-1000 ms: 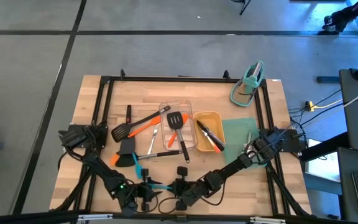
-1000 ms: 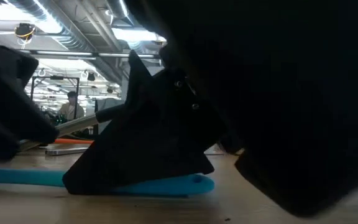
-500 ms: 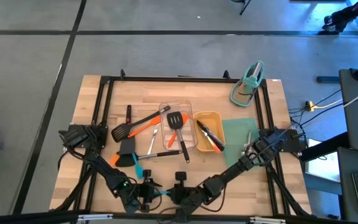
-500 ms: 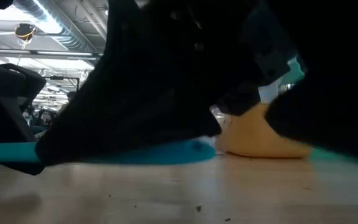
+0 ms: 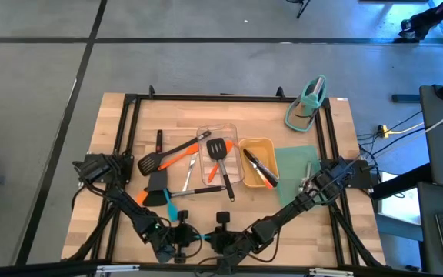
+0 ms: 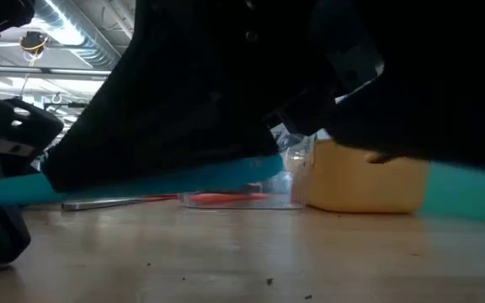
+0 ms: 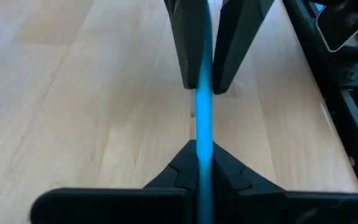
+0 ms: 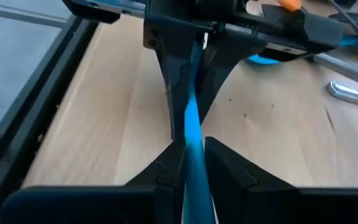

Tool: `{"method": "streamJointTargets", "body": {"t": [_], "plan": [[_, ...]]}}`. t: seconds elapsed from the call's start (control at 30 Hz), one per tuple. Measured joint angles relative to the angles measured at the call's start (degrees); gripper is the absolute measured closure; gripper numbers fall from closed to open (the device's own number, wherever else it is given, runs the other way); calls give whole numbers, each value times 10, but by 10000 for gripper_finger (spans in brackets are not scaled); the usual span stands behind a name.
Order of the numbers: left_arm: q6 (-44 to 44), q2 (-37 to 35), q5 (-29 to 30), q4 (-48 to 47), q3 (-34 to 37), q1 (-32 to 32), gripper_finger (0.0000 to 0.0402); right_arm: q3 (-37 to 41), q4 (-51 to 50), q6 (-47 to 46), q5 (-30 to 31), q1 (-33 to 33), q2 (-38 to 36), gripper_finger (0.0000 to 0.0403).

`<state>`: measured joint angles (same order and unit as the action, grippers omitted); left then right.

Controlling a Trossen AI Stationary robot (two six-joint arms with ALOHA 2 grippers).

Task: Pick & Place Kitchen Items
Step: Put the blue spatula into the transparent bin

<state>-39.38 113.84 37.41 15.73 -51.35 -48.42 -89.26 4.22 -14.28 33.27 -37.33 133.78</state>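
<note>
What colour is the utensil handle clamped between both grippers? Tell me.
Bright blue: the blue spatula handle shows best in the left wrist view, pinched by the left gripper and right gripper.

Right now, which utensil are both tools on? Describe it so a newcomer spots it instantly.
Start at the wooden table and go to its near edge, below the clear tray. There the left tool and right tool meet nose to nose, both clamped on the blue spatula. It is the only utensil lifted off the tabletop; the others lie flat or in trays.

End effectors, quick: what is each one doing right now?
Left end effector: closed on the blue spatula.
Right end effector: closed on the same blue spatula, facing the left one.
</note>
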Motion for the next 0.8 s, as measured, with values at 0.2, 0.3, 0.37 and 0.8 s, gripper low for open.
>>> {"method": "streamJointTargets", "body": {"t": [0.2, 0.3, 0.37, 0.8], "plan": [[-20, 0, 18, 4, 0, -11, 393, -19, -16, 2, 29, -9, -3, 305], [-29, 1, 37, 6, 0, -22, 393, -43, -35, 17, 87, -23, -15, 264], [-37, 1, 51, 6, 0, -30, 393, -58, -53, 29, 143, -36, -26, 235], [13, -67, 255, 22, 1, -102, 395, -125, -132, 92, 235, -116, -75, 183]]}}
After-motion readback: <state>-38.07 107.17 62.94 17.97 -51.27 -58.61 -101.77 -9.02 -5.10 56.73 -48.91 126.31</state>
